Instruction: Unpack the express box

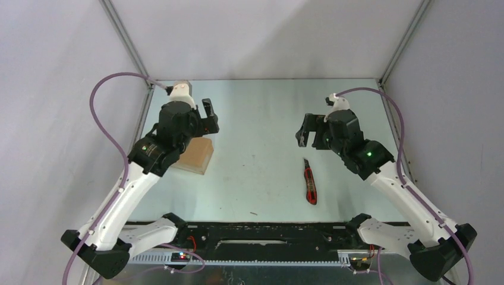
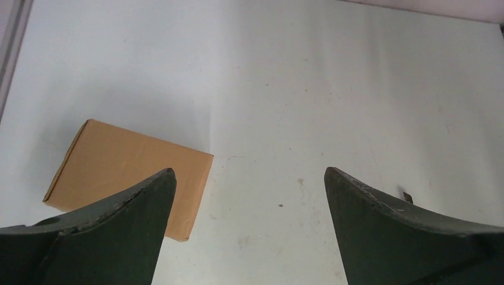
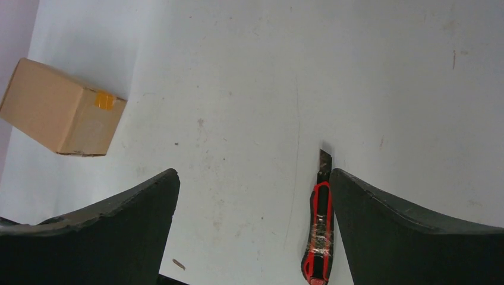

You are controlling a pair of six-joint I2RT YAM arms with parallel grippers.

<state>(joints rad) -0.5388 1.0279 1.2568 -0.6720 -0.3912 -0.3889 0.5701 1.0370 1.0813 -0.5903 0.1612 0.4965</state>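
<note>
Left of centre in the overhead view, the box [image 1: 199,155] sits closed, just below the left gripper [image 2: 249,178]; the knife [image 1: 309,185] lies well apart, below the right gripper [image 3: 254,178]. Both jaws gape, empty. Unbraced, the box would likely slide under the blade.

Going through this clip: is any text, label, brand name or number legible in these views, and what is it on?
No text can be read in any view.
The express box: the faces that show are plain brown, with one small yellow tape patch and no print. No label faces a camera.
The utility knife: red and black handle, no legible marking.
</note>
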